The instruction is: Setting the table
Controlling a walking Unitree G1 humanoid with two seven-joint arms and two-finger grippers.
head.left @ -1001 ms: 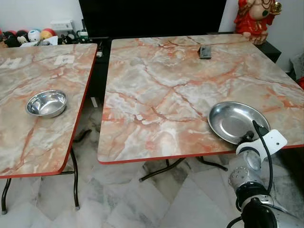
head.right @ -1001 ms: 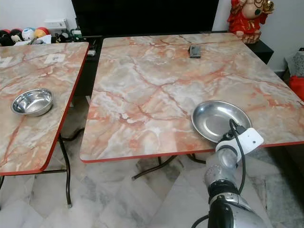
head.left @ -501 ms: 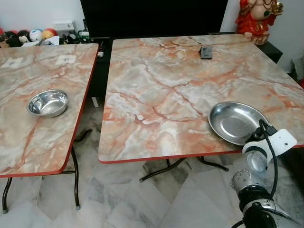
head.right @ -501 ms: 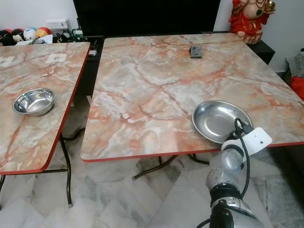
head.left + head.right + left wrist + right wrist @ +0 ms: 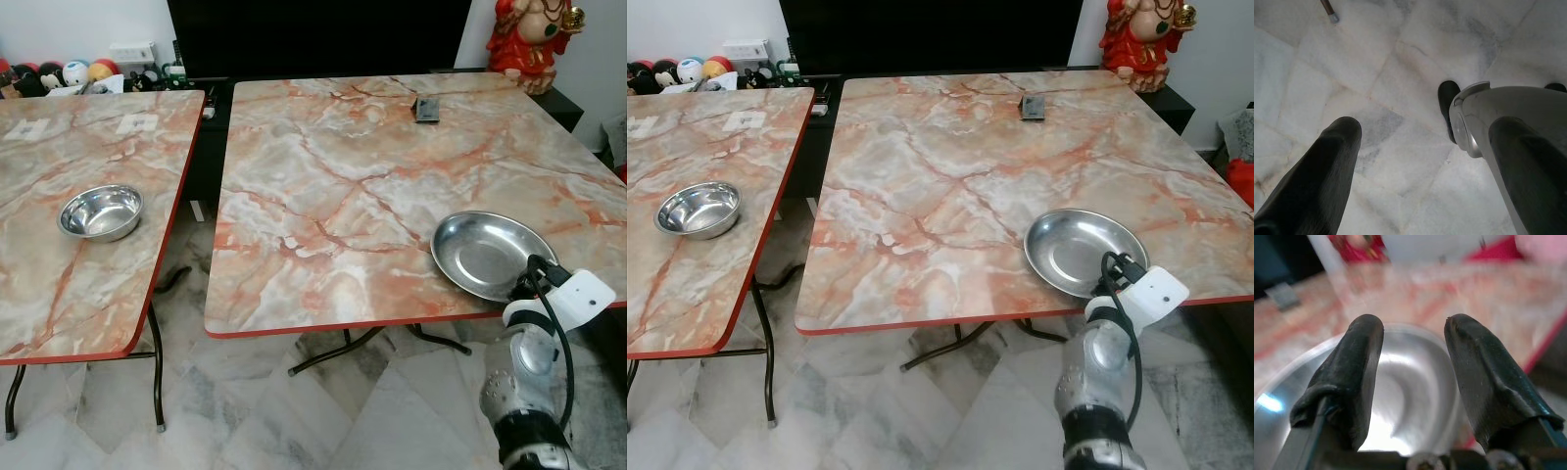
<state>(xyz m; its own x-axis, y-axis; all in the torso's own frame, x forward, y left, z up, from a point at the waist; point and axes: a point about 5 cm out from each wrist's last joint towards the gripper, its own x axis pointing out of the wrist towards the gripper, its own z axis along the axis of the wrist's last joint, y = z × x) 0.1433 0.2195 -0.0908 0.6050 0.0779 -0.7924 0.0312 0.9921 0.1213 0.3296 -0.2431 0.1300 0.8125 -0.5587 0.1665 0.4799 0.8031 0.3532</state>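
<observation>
1. On the right desk, marble-patterned with a red edge, the steel plate sat near the front right corner.
2. The left desk carried the steel bowl, well apart from the plate.
3. The right claw was at the plate's near rim, fingers apart, gripping nothing.
4. The left claw hung idle over the marble floor, fingers apart.
5. Step, my read: plate placed or about to be gripped. Next probably means fetching the bowl.
6. The right wrist view showed finger spacing over the plate; the eye views showed the layout and a small dark object at the far edge.
</observation>
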